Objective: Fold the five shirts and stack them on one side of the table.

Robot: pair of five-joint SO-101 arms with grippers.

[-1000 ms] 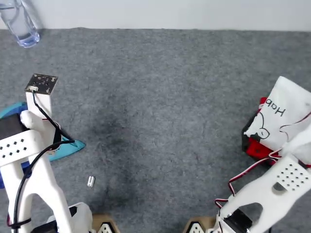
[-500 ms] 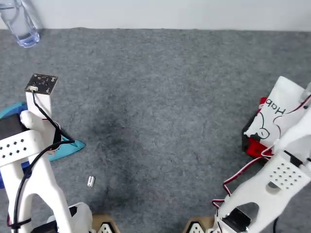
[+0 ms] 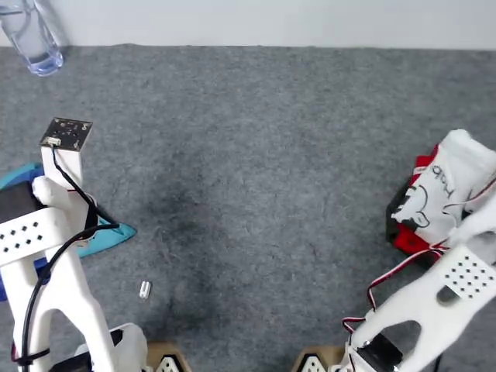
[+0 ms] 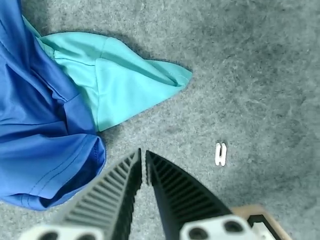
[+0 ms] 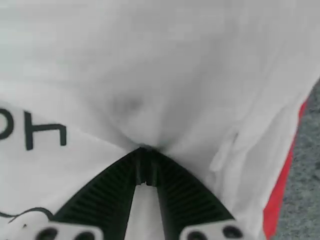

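Observation:
A white shirt [image 3: 449,190] with black print lies bunched on a red shirt [image 3: 407,240] and a dark one at the table's right edge. My right gripper [image 5: 143,160] is shut on a fold of the white shirt [image 5: 150,75]; the red shirt [image 5: 280,180] peeks out beside it. At the left edge lie a teal shirt [image 4: 125,75] and a blue shirt [image 4: 40,135], partly under the left arm [image 3: 54,225]. My left gripper [image 4: 143,160] hangs shut over bare carpet beside the blue shirt, holding nothing.
The table is covered in grey carpet [image 3: 263,155]. A clear plastic cup [image 3: 31,39] stands at the far left corner. A small white clip [image 3: 144,290] lies on the carpet near the left arm's base, with the same clip [image 4: 220,154] close to the left gripper.
The right arm shifted and the white shirt has bunched up and drawn back toward the right edge, exposing more of the red shirt. The left arm has not moved.

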